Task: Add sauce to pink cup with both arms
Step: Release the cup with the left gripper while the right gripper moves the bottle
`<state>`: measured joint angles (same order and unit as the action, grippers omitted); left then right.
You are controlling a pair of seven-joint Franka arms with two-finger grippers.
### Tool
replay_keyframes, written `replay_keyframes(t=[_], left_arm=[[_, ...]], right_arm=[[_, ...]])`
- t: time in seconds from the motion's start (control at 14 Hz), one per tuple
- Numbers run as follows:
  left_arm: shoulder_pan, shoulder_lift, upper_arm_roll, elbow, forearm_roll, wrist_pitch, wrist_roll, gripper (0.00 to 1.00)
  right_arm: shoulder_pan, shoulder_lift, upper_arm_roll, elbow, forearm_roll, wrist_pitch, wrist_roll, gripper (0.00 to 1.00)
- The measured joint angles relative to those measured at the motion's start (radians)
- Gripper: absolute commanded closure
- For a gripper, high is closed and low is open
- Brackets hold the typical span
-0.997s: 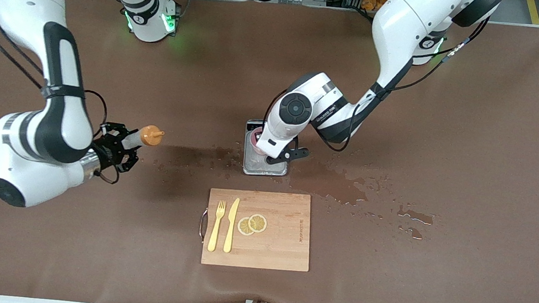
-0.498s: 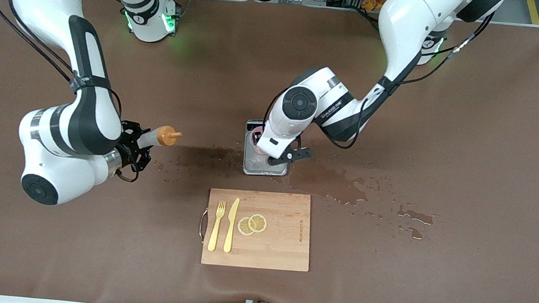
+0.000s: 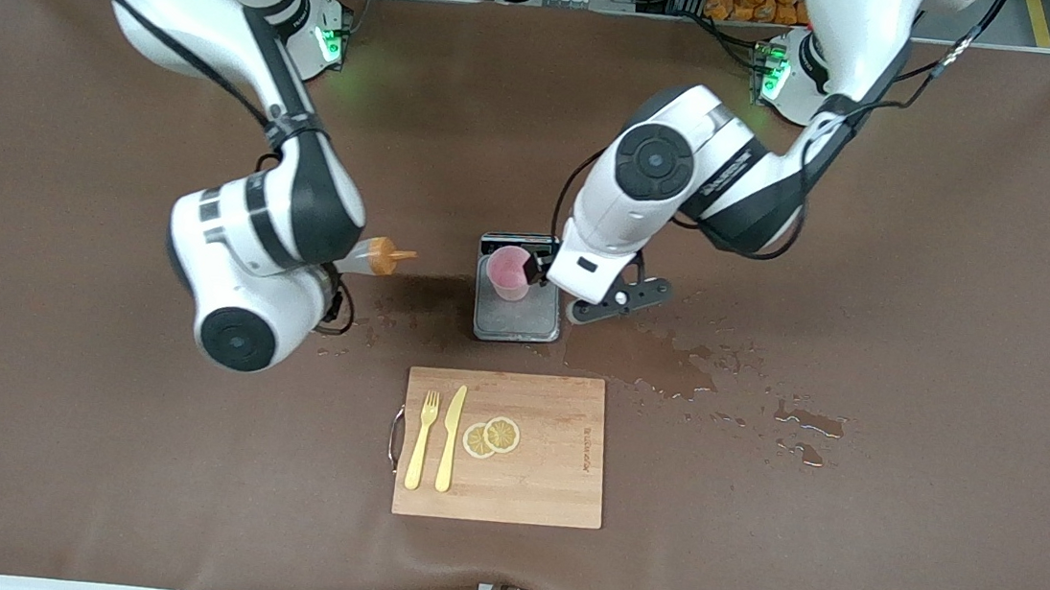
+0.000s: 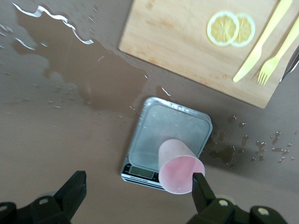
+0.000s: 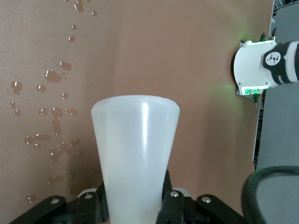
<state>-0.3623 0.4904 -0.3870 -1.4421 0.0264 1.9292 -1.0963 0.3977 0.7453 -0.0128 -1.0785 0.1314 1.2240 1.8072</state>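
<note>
While both arms hang over the table:
Right gripper (image 5: pixel 133 205): clamped on the sauce (image 3: pixel 373 256), nozzle toward the pink cup (image 3: pixel 510 272)
Left gripper (image 4: pixel 138 193): fingers spread; cup below them, on the scale (image 3: pixel 523 319)
Nearby: spilled puddles (image 3: pixel 663 361); cutting board (image 3: pixel 547 471) nearer the camera

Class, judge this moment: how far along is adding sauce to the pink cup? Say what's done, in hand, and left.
Done: the pink cup stands on the scale, and the right gripper has the sauce bottle clamped, tipped sideways. In hand: nozzle aimed toward the cup, not over it; the left gripper, jaws open, is above the cup. Left: squeezing; no sauce shows inside.
</note>
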Motion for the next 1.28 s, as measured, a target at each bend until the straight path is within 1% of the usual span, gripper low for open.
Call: replay_keyframes(t=[0.14, 0.5, 0.64, 0.85, 1.0, 1.28], left_arm=[[0.05, -0.054, 0.0, 0.0, 0.0, -0.068, 0.063, 0.0], [0.206, -0.165, 0.001, -0.002, 0.0, -0.196, 0.293, 0.0], [0.26, -0.194, 0.001, -0.006, 0.0, -0.235, 0.397, 0.0], [0.357, -0.215, 0.002, -0.008, 0.0, -0.245, 0.54, 0.0], [0.398, -0.221, 0.002, -0.009, 0.0, -0.246, 0.596, 0.0], [0.409, -0.25, -0.001, -0.022, 0.0, -0.249, 0.626, 0.0]], right_arm=[[0.021, 0.0, -0.001, 0.004, -0.002, 0.0, 0.069, 0.66], [0.072, 0.0, -0.001, 0.004, -0.021, 0.011, 0.176, 0.65], [0.098, 0.001, -0.001, 0.004, -0.059, 0.011, 0.188, 0.65], [0.133, 0.006, -0.001, 0.004, -0.114, 0.012, 0.215, 0.66], [0.138, 0.013, -0.001, 0.004, -0.122, 0.016, 0.227, 0.69], [0.139, 0.023, -0.003, 0.004, -0.125, 0.08, 0.267, 0.69]])
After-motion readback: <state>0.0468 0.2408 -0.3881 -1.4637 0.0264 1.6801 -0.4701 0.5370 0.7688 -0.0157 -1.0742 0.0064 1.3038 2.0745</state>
